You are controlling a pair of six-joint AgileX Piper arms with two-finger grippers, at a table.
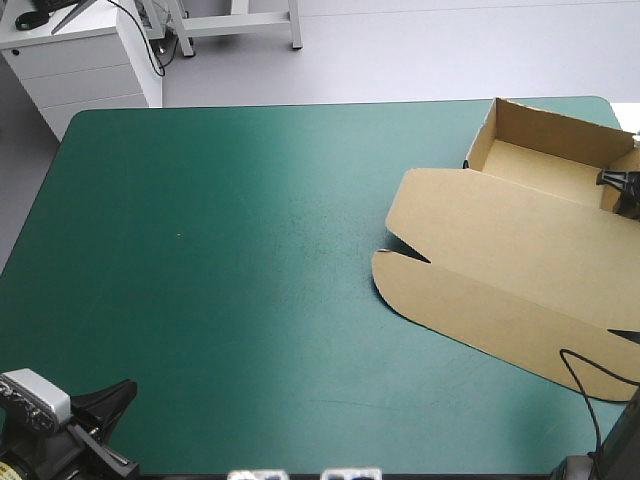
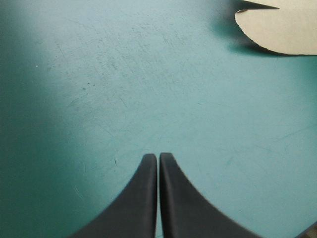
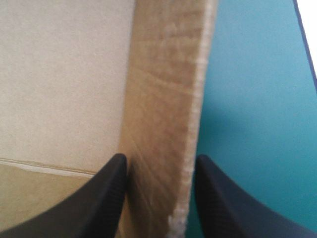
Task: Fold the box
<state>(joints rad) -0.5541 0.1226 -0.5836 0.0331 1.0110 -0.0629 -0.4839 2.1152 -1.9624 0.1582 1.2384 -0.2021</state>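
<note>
The brown box (image 1: 500, 240) lies at the table's right side as an open tray (image 1: 545, 165) with its lid flat toward the table's middle. My right gripper (image 1: 612, 180) is at the tray's right wall. In the right wrist view this gripper (image 3: 158, 161) is open, and its black fingers straddle that raised wall (image 3: 163, 99), one inside the tray and one outside. My left gripper (image 2: 158, 154) is shut on nothing and hovers over bare teal-green cover near the table's front left corner (image 1: 115, 395). A rounded lid corner (image 2: 282, 29) shows far ahead of it.
The teal-green cover (image 1: 220, 260) stretches bare from the box to the left edge. A white drawer cabinet (image 1: 80, 60) stands beyond the far left corner. The box reaches close to the table's right edge.
</note>
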